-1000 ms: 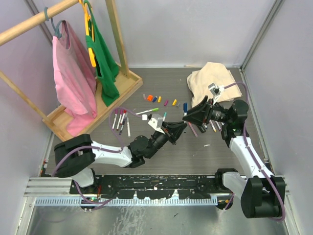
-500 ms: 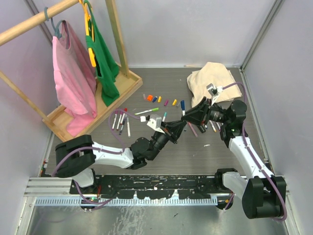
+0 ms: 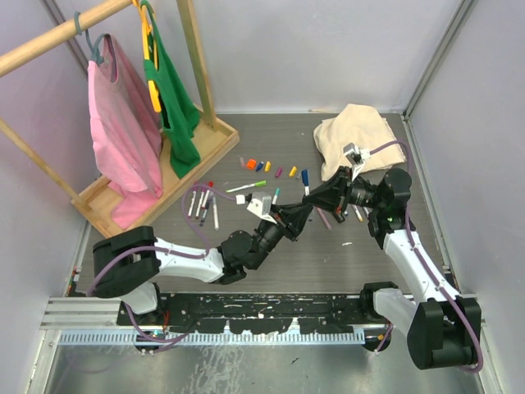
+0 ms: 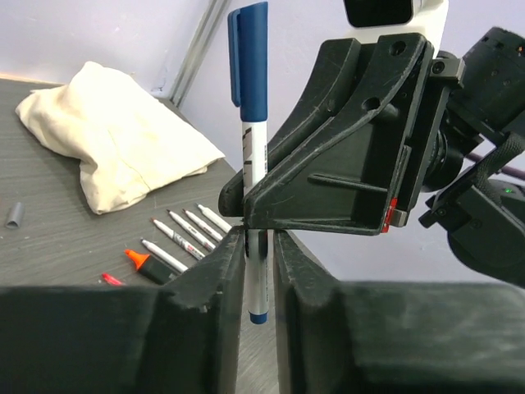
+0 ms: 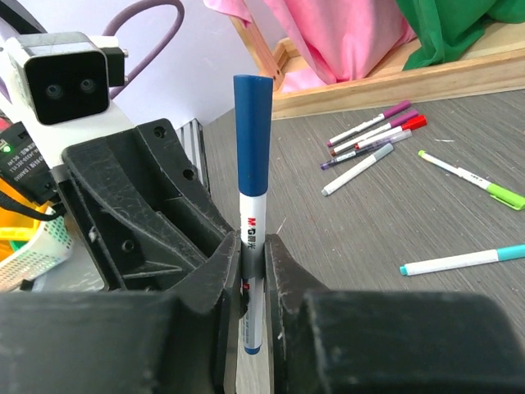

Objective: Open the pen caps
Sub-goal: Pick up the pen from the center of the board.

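A white-barrelled pen with a dark blue cap (image 4: 248, 57) stands upright between both grippers. My left gripper (image 4: 259, 238) is opening slightly around the lower barrel. My right gripper (image 5: 253, 246) is shut on the same barrel just below the blue cap (image 5: 253, 135). In the top view the left gripper (image 3: 302, 211) and the right gripper (image 3: 313, 197) meet tip to tip above the table's middle, with the blue cap (image 3: 305, 176) sticking out behind them. Several loose caps lie in a row behind: orange (image 3: 251, 164), yellow (image 3: 267, 167), pink (image 3: 279, 172).
Capped pens lie at the left (image 3: 203, 201), with a green-capped pen (image 3: 246, 187) and a teal-capped pen (image 3: 275, 195) nearer. Uncapped pens and an orange highlighter (image 4: 143, 263) lie to the right. A beige cloth (image 3: 354, 135) is at the back right, a wooden clothes rack (image 3: 197, 156) at the back left.
Both grippers, with the blue-capped pen between them, have stayed almost in place. The right gripper has closed on the pen, and the left has begun to open.
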### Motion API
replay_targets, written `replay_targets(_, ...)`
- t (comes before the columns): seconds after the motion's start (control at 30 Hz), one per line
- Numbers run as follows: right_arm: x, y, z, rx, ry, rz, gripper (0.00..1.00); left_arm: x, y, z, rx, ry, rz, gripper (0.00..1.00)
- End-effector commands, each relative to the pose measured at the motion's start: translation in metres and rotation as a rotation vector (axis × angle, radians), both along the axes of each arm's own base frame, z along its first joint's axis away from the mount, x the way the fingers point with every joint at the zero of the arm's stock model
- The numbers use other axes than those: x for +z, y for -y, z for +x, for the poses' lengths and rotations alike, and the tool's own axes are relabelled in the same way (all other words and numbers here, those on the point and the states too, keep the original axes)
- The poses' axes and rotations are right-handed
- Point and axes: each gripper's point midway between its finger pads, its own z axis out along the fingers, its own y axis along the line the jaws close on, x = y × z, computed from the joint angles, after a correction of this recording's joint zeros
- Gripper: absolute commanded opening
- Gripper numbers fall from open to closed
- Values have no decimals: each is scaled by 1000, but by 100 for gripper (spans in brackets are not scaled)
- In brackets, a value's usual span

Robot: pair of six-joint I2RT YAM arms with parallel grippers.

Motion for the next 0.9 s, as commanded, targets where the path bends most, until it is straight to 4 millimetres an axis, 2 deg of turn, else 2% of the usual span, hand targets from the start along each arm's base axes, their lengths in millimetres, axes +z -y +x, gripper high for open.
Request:
replay_targets(0.0,10,0,1,-5,98,-28,4,33,-2,-13,-57,34,-89,30)
replay_targets(0.17,7,2,6,-14,123,-74,1,27,-16,-25,-102,58,-68,55)
replay_targets(0.27,4,2,6,-7,126,-93,1,24,-31,-26,-86,73,-44,66)
replay_targets(0.33,2,2,5,7,130,-104,1,25,-42,-23,-90,65,-31,70)
replay_targets(0.4,2,2,3,25,130,-113,2,28,-46,-27,-210,79,6,73)
replay_targets(0.6,-3,1,-5,103,125,-131,3,61,-70,-22,-333,111,66,84)
replay_targets(0.73,-2,0,-11,144,128,-120,2,78,-77,-19,-404,94,71,86)
replay_targets(0.87,0,0,-15,169,134,-111,1,96,-73,-23,-563,86,20,87)
